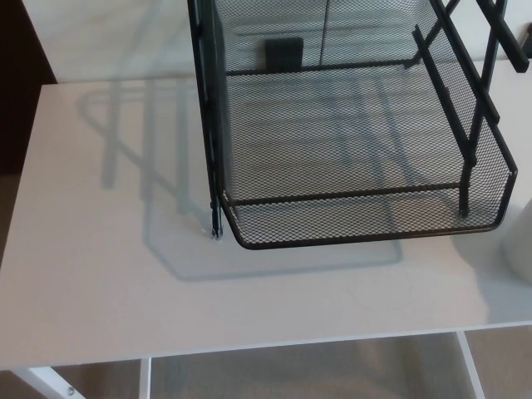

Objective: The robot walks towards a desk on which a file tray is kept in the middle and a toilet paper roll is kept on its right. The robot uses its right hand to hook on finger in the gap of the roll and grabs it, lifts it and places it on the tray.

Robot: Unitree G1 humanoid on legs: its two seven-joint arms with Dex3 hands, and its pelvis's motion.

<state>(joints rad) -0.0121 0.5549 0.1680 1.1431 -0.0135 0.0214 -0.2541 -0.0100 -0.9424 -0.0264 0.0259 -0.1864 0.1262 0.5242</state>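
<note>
A black wire-mesh file tray (pixel 366 237) stands on the white desk (pixel 100 283), filling the upper middle and right of the head view. Its lower shelf looks bare. At the right edge of the picture a sliver of the white toilet paper roll (pixel 521 241) shows on the desk, just right of the tray's front corner; most of it is cut off by the frame. Neither of my hands shows in this view.
The desk's front edge runs along the bottom, with white frame legs (pixel 50 382) and beige floor below it. A dark panel (pixel 21 66) stands at the far left. A small black object (pixel 284 51) shows behind the tray's mesh.
</note>
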